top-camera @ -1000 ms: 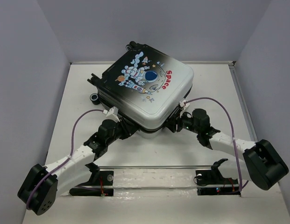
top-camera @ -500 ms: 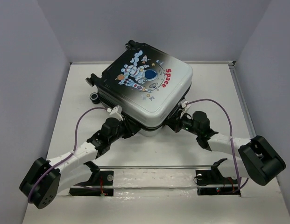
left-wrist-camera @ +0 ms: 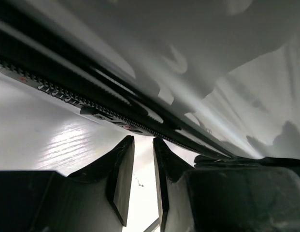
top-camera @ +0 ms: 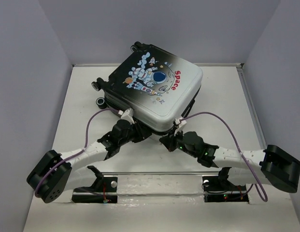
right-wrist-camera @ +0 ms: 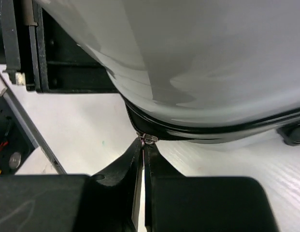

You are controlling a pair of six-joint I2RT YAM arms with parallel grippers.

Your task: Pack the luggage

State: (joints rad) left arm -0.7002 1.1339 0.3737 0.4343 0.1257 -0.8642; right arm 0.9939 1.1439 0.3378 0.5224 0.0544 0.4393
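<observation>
Suitcase [top-camera: 157, 89] lies closed, print upward, mid-table [top-camera: 222, 96], and has turned slightly over the last second. Right gripper [right-wrist-camera: 143, 144] has travelled from the case's right side to its near corner and clamped on the zipper pull [right-wrist-camera: 149, 138]. Judgement: zipping shut is the step in hand. Left gripper [left-wrist-camera: 142, 145] stands part open, grasping nothing, its fingertips just below the zip track [left-wrist-camera: 67, 94] on the near-left edge.

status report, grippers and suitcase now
Right gripper shut on small metal zipper pull. Left gripper slightly open, empty. White-to-black hard-shell astronaut suitcase flat, print up. Nothing seen blocking.
</observation>
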